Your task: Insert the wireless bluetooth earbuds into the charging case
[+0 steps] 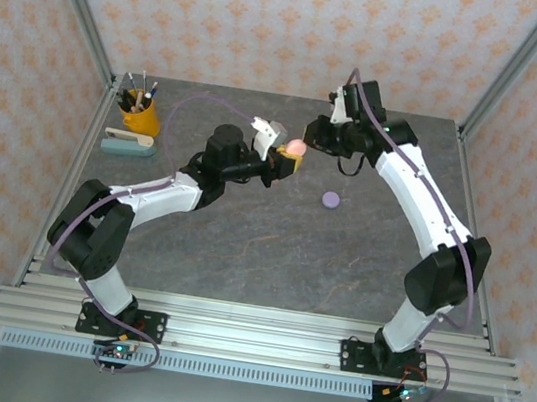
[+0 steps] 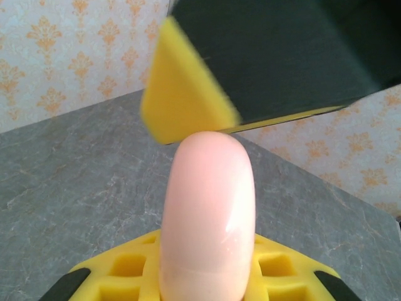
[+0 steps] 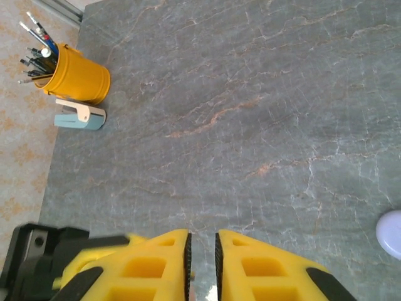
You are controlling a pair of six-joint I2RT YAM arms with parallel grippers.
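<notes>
Gripping the pink charging case [image 2: 207,213] above the worktop [image 1: 241,248], the left gripper [image 1: 291,154] hangs beside the right gripper [image 3: 202,251], fingers nearly together; whether they pinch an earbud, I cannot tell.

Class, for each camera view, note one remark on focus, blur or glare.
Top external: even light, everything sharp. Left wrist: the pink case sits close to the lens, soft-edged, with a pale sheen; the upper finger has a smeared edge. Right wrist: table veins crisp, the near fingers softer.
</notes>
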